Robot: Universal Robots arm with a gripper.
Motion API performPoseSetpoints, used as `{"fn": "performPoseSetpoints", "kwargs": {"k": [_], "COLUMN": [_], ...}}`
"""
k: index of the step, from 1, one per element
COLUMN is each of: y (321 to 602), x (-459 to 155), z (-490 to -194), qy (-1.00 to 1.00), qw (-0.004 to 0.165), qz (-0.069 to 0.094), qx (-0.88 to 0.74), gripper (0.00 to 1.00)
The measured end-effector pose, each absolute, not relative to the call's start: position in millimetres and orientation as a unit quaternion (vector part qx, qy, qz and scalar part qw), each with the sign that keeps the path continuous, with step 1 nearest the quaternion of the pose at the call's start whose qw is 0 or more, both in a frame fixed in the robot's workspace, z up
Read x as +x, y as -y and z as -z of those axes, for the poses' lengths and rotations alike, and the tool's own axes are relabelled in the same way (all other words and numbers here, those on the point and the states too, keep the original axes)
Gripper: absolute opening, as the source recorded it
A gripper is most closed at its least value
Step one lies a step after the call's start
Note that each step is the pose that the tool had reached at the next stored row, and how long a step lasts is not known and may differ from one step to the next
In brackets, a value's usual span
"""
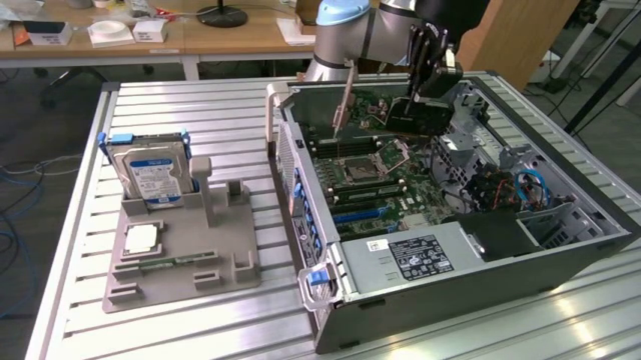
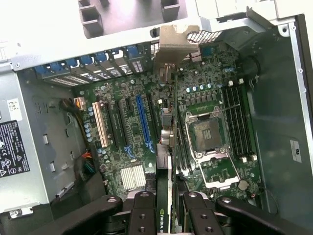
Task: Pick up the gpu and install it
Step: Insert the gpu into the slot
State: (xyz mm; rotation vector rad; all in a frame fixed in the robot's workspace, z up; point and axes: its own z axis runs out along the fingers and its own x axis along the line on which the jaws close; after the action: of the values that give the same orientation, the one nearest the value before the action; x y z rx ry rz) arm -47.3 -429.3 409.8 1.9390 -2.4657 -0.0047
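One risk: the gripper, clenched on the gpu, holds it edge-on above the motherboard; any tilt could jam its bracket against the case.

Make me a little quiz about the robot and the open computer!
1. True or false: the gripper is shut on the gpu.
2. Where does the hard drive stand? A: upright in the grey holder on the table. B: on the floor. C: flat on top of the gpu.
3. Fill in: the gpu hangs above the green ____ inside the computer case.

Key: 1 true; 2 A; 3 motherboard.
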Motion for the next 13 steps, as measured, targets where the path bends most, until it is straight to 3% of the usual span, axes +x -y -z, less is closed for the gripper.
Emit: {"fn": "performPoseSetpoints", "kwargs": {"k": [13], "y": [429.3], "x": [-47.3], "z": [-409.2], "qy": [0.762], "qw": [0.002], "qz": [0.001], "qx": [0.648], "gripper": [0.26]}}
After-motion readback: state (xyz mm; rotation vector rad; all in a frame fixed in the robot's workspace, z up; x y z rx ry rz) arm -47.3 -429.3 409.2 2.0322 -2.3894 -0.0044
